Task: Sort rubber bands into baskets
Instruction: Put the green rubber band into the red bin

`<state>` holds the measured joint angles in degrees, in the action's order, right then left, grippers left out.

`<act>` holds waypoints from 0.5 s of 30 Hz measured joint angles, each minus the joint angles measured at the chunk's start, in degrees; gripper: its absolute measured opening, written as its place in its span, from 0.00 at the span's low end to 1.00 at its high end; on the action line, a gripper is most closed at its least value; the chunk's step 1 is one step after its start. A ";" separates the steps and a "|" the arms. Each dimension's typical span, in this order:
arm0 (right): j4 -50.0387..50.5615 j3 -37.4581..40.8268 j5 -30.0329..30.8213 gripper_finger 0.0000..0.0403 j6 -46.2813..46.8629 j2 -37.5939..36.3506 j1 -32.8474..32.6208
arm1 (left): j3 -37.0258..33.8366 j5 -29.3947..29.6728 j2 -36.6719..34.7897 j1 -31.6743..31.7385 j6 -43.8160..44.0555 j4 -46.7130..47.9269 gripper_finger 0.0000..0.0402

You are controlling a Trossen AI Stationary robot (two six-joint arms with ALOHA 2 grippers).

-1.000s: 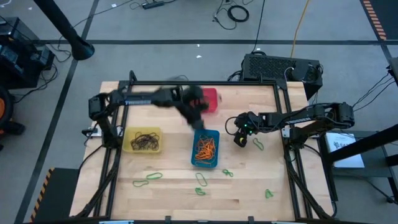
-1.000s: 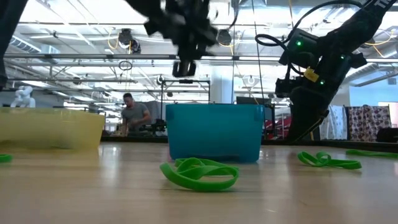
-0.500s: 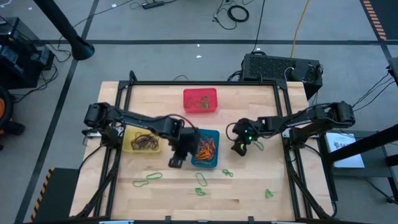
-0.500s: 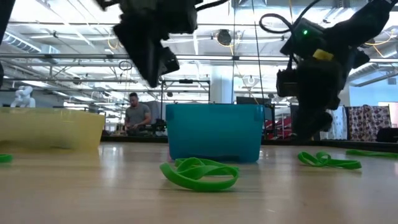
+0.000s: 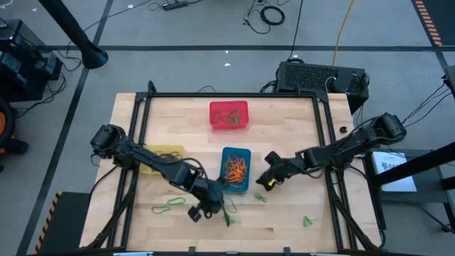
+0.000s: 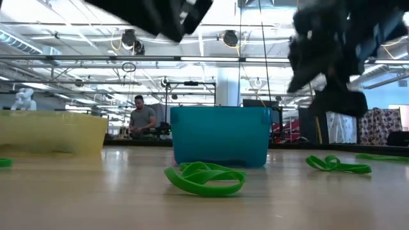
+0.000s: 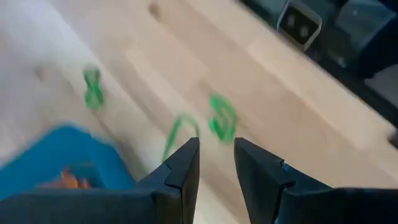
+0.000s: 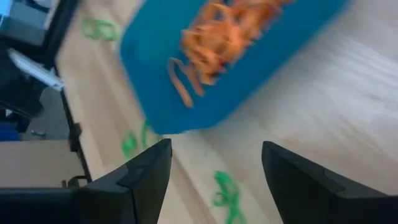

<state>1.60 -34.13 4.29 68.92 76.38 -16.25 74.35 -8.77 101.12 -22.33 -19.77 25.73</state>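
Note:
Three baskets stand on the wooden table: a red one (image 5: 229,115) at the far middle, a blue one (image 5: 235,169) full of orange rubber bands (image 8: 227,34), and a yellow one (image 5: 162,158) partly under my left arm. Green rubber bands (image 5: 229,211) (image 5: 260,198) (image 5: 168,207) (image 5: 307,222) lie flat near the front. My left gripper (image 5: 201,210) (image 7: 216,146) hovers just left of the bands in front of the blue basket, with a narrow empty gap between its fingers. My right gripper (image 5: 264,182) (image 8: 216,148) hangs partly open by the blue basket's near right corner, holding nothing.
A black frame (image 5: 234,95) runs around the table's far and side edges. A dark box (image 5: 321,77) sits behind the far right corner. In the low view a green band (image 6: 206,179) lies in front of the blue basket (image 6: 220,135), and a person stands far behind.
My left gripper has swung from above the gap between the red and blue baskets toward the near edge, passing the blue basket's left side, sinking a little and rolling about its own line. My right gripper has moved toward the near edge and the blue basket's corner, rolling too.

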 joint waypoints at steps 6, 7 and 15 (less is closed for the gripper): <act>1.39 -5.63 6.48 0.60 -6.38 0.00 -7.40 | 0.03 0.68 5.35 -2.60 2.36 -13.48 0.27; 1.43 -6.16 6.47 0.60 -7.36 0.00 -8.65 | 0.11 0.65 6.73 -3.07 3.31 -14.98 0.27; 2.03 -7.60 7.25 0.60 -8.48 0.00 -19.47 | 4.42 2.20 18.75 -6.16 13.14 -22.13 0.27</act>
<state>3.63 -41.74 11.53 60.44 76.38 -35.72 78.77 -6.57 119.87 -28.49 -6.64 3.60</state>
